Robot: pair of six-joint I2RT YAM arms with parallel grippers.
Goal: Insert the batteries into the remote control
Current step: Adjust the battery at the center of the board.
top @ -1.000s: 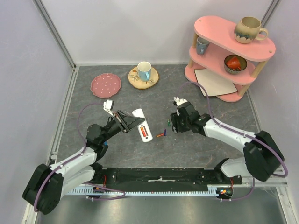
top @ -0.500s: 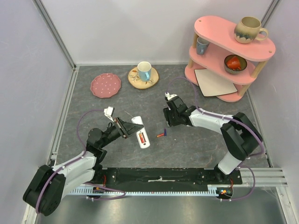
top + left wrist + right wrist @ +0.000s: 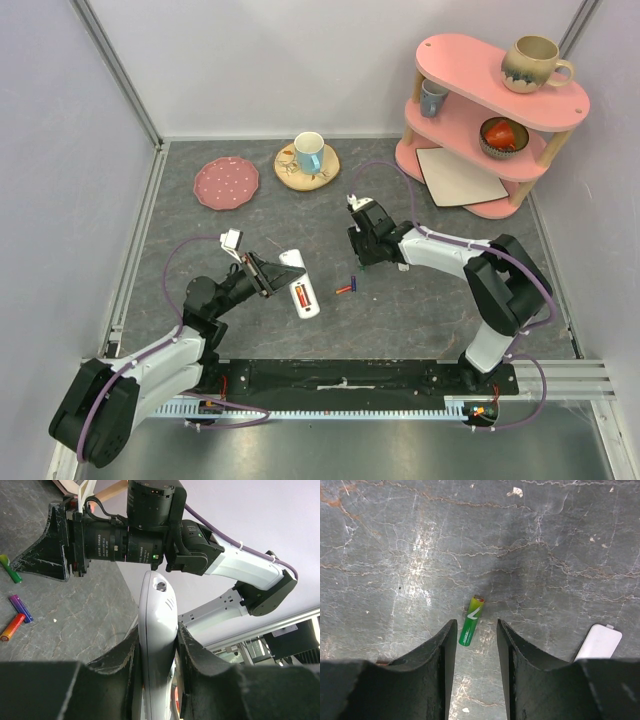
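Holding remote control [image 3: 157, 630] in left hand [image 3: 156, 652], right hand [image 3: 476, 628] straddling battery [image 3: 471, 620]

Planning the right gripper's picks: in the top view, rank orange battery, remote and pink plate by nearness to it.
1. Orange battery, just near-left of the right gripper.
2. Remote, farther left.
3. Pink plate, far back-left.

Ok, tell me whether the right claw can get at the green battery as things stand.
Probably yes. The right claw is open right over the green battery, which lies alone on the table in line with the gap; nothing covers it.
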